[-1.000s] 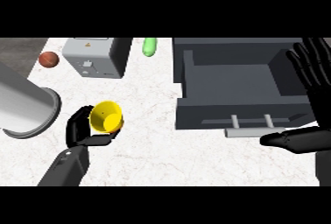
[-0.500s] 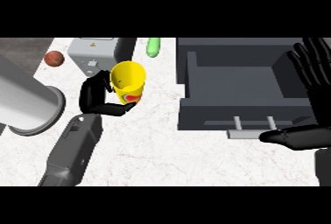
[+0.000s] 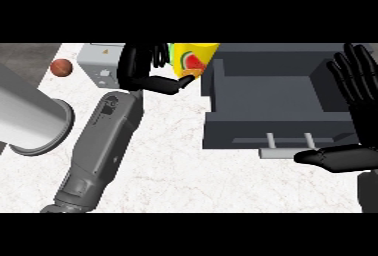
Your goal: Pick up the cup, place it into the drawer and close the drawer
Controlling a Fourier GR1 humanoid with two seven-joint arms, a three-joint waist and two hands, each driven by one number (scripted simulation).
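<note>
The left hand point(image 3: 144, 67) curls its fingers around the yellow cup point(image 3: 193, 59), held above the tabletop point(image 3: 192, 170) just beside the open drawer point(image 3: 266, 100). The right hand point(image 3: 354, 100) rests with fingers spread at the right edge.

The left hand point(image 3: 144, 70) carries the yellow cup with a watermelon print point(image 3: 193, 56) at the far edge of the white marbled surface point(image 3: 192, 175), just left of the open dark grey drawer point(image 3: 266, 107). The drawer's left wall stands between that hand and the drawer's bare inner floor to its right. Behind and left of the hand sits a light grey box-shaped appliance point(image 3: 102, 62), with a small brown ball point(image 3: 62, 67) farther left. A large grey metal cylinder point(image 3: 29, 122) blocks the near-left side. The right hand point(image 3: 362, 100) stands open, fingers up, over the drawer's right wall, its thumb beside the pale drawer handle point(image 3: 288, 145). Bare surface lies between the left forearm and the drawer front.
</note>
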